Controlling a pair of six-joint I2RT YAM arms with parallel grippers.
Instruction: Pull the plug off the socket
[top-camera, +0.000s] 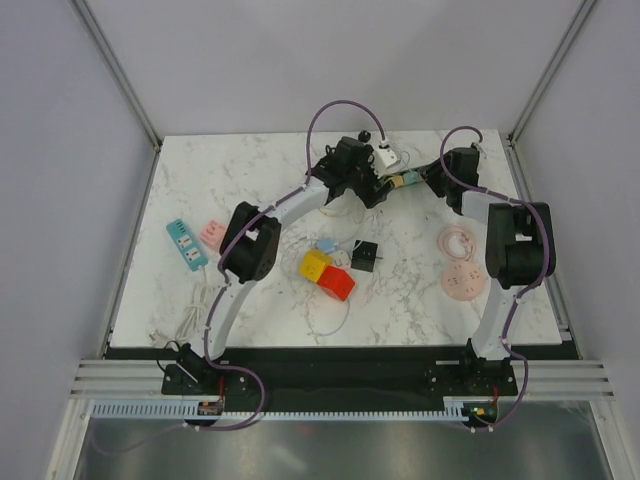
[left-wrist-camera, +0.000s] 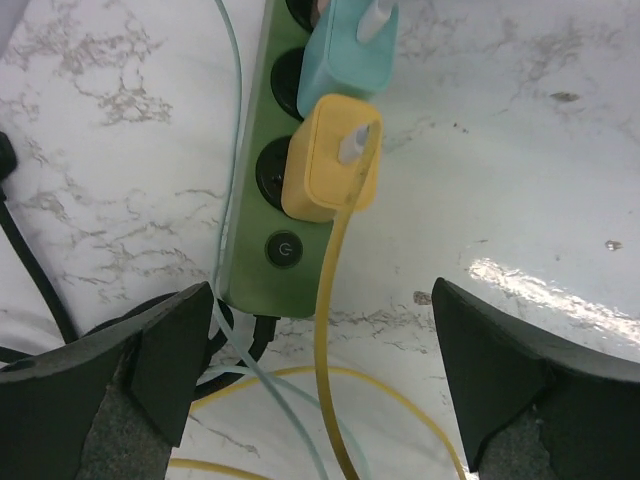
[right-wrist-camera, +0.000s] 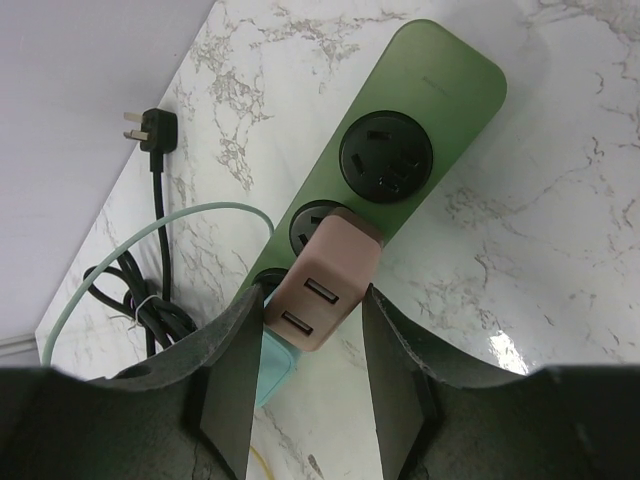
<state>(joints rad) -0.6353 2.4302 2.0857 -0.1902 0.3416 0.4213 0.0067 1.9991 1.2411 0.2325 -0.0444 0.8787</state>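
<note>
A green power strip (right-wrist-camera: 420, 110) lies at the back middle of the table. It also shows in the left wrist view (left-wrist-camera: 262, 200). A pink plug (right-wrist-camera: 325, 290) with two USB ports sits in its second socket. My right gripper (right-wrist-camera: 308, 293) is part open around this plug, one finger on each side, and the plug is still seated. A teal plug (left-wrist-camera: 350, 50) and a yellow plug (left-wrist-camera: 335, 160) with a yellow cable sit further along the strip. My left gripper (left-wrist-camera: 320, 380) is open and empty above the strip's switch end. In the top view both grippers, left (top-camera: 372, 188) and right (top-camera: 412, 181), meet over the strip.
A teal strip (top-camera: 186, 243) and a pink adapter (top-camera: 211, 232) lie at the left. Yellow (top-camera: 316, 264), red (top-camera: 337, 285) and black (top-camera: 366, 256) cubes are in the middle. A round pink socket (top-camera: 464, 282) is at the right. A loose black plug (right-wrist-camera: 150, 130) lies near the wall.
</note>
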